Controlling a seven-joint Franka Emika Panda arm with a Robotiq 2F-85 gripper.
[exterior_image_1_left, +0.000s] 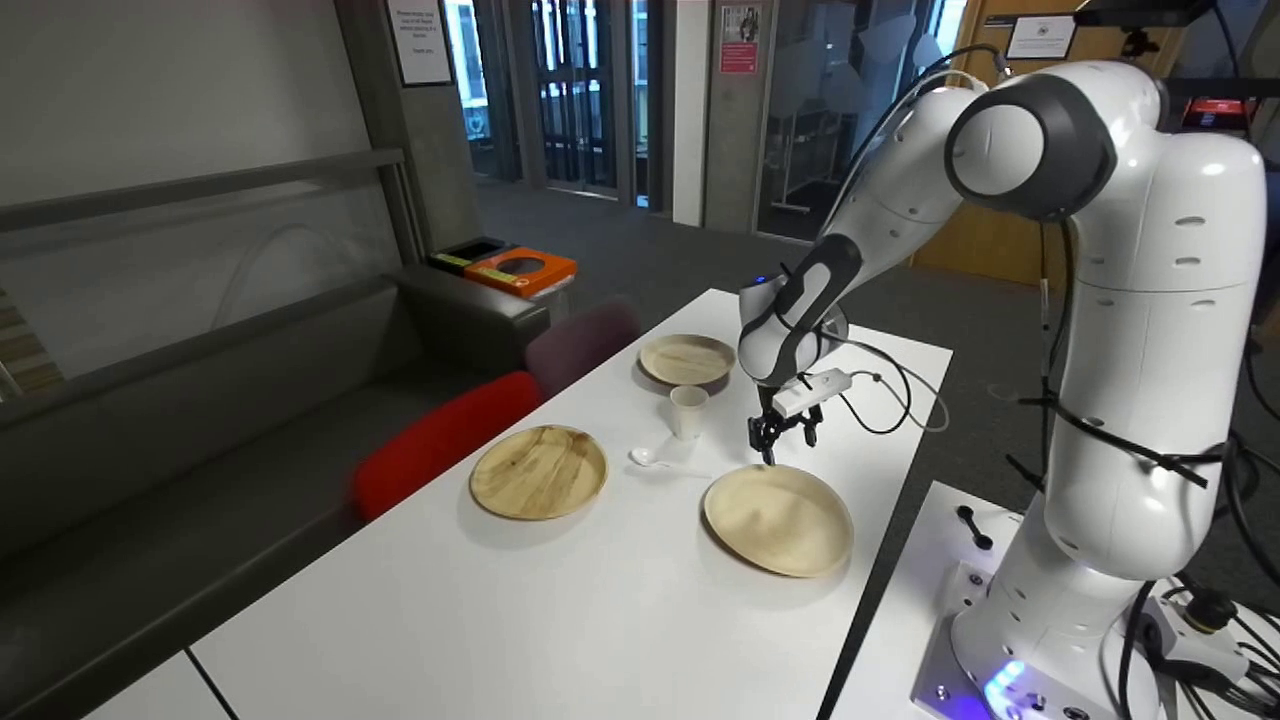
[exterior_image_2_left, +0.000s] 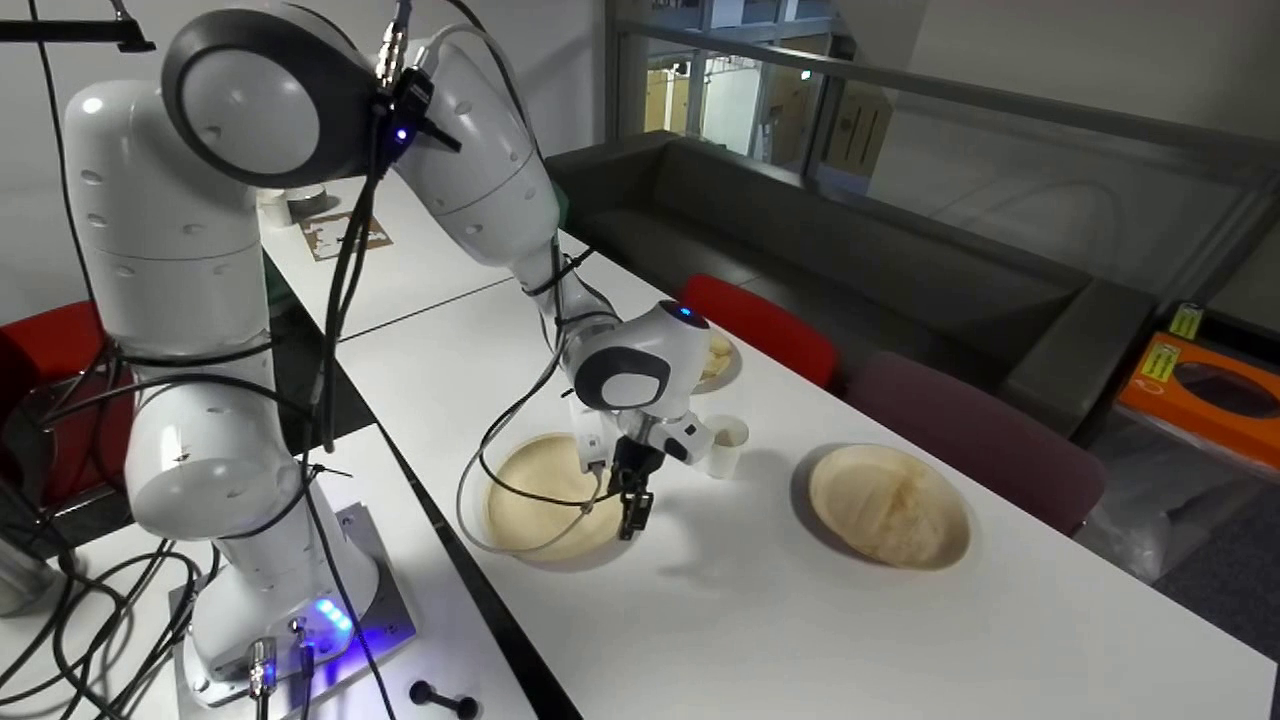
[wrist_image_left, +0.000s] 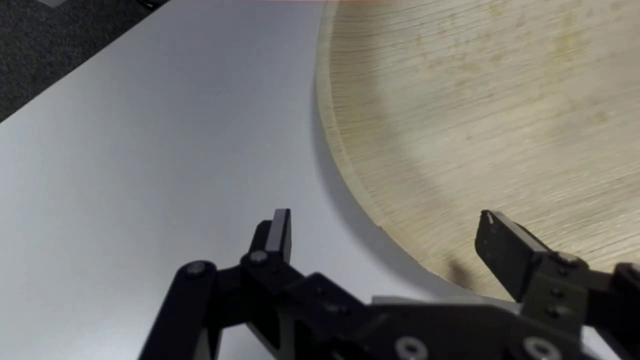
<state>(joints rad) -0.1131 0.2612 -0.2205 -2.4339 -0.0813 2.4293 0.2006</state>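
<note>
My gripper (exterior_image_1_left: 790, 447) is open and empty, low over the white table beside a pale round plate (exterior_image_1_left: 780, 520). In the wrist view, the rim of this plate (wrist_image_left: 475, 125) passes between the spread fingers (wrist_image_left: 385, 214). One finger is over the plate and the other over bare tabletop; the second does not touch the table, but I cannot tell if the first touches the plate. A white cup (exterior_image_1_left: 688, 412) stands near the gripper and also shows in an exterior view (exterior_image_2_left: 727, 452). A white spoon (exterior_image_1_left: 665, 463) lies beside the cup. It is hidden in the view where the arm blocks it.
A wood-grained plate (exterior_image_1_left: 538, 472) lies near the red chair (exterior_image_1_left: 445, 440). Another plate (exterior_image_1_left: 687, 358) lies beyond the cup. A purple chair (exterior_image_2_left: 975, 435) and a grey sofa (exterior_image_2_left: 880, 260) stand along the table's far side. Loose cables (exterior_image_1_left: 905, 385) loop from the wrist.
</note>
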